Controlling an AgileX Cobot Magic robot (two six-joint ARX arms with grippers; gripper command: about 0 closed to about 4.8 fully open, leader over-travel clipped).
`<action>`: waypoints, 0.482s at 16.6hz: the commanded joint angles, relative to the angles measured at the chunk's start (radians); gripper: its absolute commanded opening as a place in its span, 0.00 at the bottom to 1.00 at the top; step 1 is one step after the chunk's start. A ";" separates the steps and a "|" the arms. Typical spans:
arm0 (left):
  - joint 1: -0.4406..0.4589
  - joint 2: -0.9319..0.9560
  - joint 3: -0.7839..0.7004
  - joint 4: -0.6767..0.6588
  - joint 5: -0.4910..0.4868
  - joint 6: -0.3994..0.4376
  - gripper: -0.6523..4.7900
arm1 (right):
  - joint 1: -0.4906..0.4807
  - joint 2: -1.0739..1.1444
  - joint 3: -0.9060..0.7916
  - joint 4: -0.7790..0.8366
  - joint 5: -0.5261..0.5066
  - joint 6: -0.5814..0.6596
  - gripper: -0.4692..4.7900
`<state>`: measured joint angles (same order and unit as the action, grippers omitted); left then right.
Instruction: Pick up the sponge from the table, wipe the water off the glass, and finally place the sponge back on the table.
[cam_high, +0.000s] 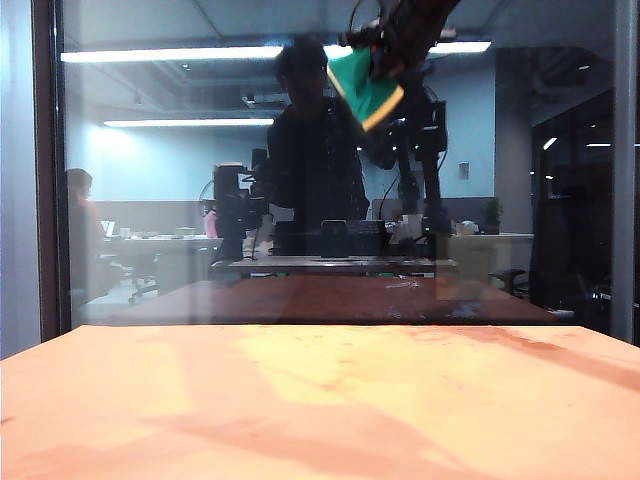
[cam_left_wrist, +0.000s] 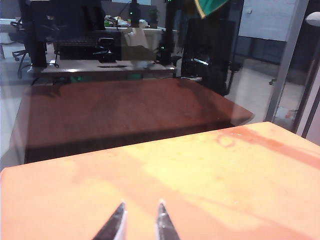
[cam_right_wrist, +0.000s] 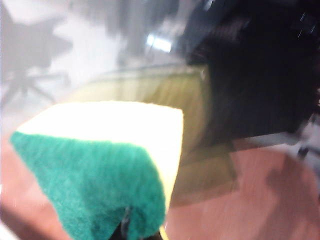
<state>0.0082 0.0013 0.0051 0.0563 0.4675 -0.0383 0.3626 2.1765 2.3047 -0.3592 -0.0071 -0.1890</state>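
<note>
The sponge (cam_high: 364, 86), green scouring layer over pale foam, is held high up against the glass (cam_high: 180, 200) near the pane's top middle. My right gripper (cam_high: 392, 48) is shut on it, with the dark arm coming in from the upper right. In the right wrist view the sponge (cam_right_wrist: 100, 165) fills the foreground and hides most of the right gripper (cam_right_wrist: 132, 226). A corner of the sponge (cam_left_wrist: 210, 6) shows in the left wrist view. My left gripper (cam_left_wrist: 141, 206) hovers open over the table (cam_left_wrist: 200, 175), holding nothing. The water is too faint to make out.
The orange-tan table (cam_high: 320, 400) runs up to the foot of the pane. A dark frame post (cam_high: 45, 170) stands at the pane's left edge and a grey one (cam_high: 625, 170) at its right. The glass mirrors a dim office, a person and the arms.
</note>
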 joint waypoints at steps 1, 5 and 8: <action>0.000 0.001 0.003 0.013 0.000 0.004 0.26 | 0.000 0.031 -0.002 -0.057 0.005 -0.003 0.07; 0.000 0.001 0.003 0.013 0.000 0.004 0.26 | 0.000 0.070 -0.002 -0.142 0.012 -0.023 0.07; 0.000 0.001 0.003 0.013 0.000 0.004 0.26 | 0.000 0.078 -0.002 -0.175 0.012 -0.023 0.07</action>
<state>0.0082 0.0013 0.0051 0.0566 0.4675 -0.0383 0.3626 2.2616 2.2982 -0.5484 -0.0002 -0.2085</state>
